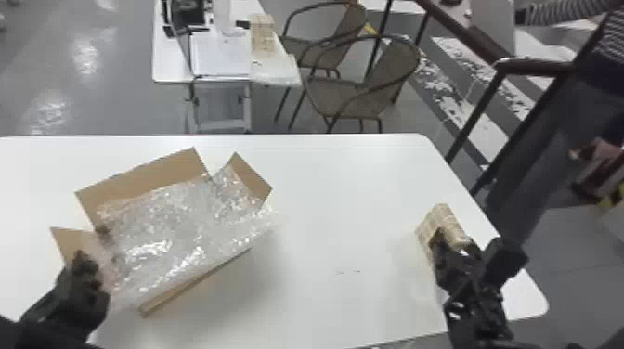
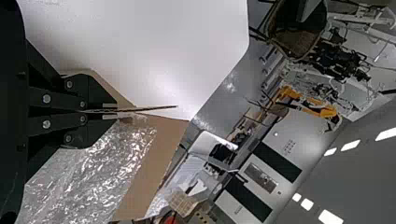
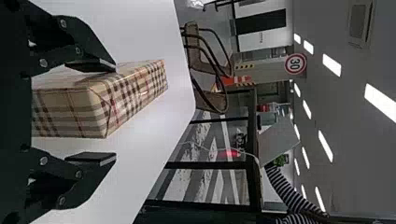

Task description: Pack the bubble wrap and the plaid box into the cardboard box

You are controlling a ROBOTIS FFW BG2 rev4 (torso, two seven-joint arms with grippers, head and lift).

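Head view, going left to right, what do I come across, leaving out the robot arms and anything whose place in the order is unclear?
Cardboard box with the bubble wrap spread over it → the nearer woven chair beyond the table → the plaid box.

In the right wrist view, far out past the right gripper (image 1: 453,241), there is a round white sign with a red ring (image 3: 295,64). It has the number 30 on it in big dark numbers. The sign is on a pale, flat part of the room, well apart from the gripper. Also far past that gripper, a white wall panel with a wide black band (image 3: 247,38) has a little line of dark marks, too small to read.
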